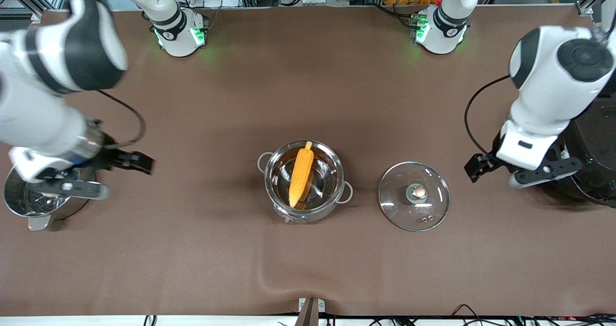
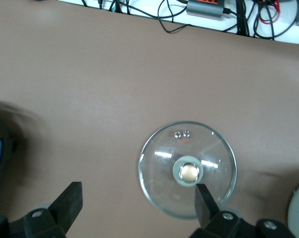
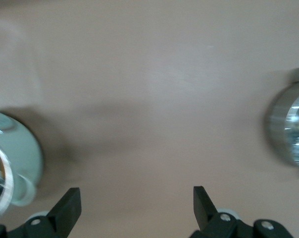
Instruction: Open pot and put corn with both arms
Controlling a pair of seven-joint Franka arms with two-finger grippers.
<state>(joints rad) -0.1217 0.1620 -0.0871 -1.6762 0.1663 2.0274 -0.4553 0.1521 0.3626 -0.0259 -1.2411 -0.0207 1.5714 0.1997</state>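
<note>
The steel pot (image 1: 337,169) stands open at the table's middle, and the yellow-orange corn (image 1: 301,174) lies slanted inside it. The glass lid (image 1: 399,205) with its copper knob lies flat on the table beside the pot, toward the left arm's end. My left gripper (image 1: 481,166) hangs open and empty over the table between the lid and the rice cooker. In the left wrist view the lid (image 2: 159,183) lies beyond the tip of the open left gripper's right-hand finger. My right gripper (image 1: 134,162) is open and empty over bare table. The right wrist view shows the right gripper (image 3: 134,206) and the pot's edge (image 3: 21,168).
A steel steamer pot (image 1: 14,203) stands at the right arm's end, partly under the right hand; it also shows in the right wrist view (image 3: 283,129). A large black rice cooker (image 1: 594,152) stands at the left arm's end. The brown cloth bulges at the table's near edge.
</note>
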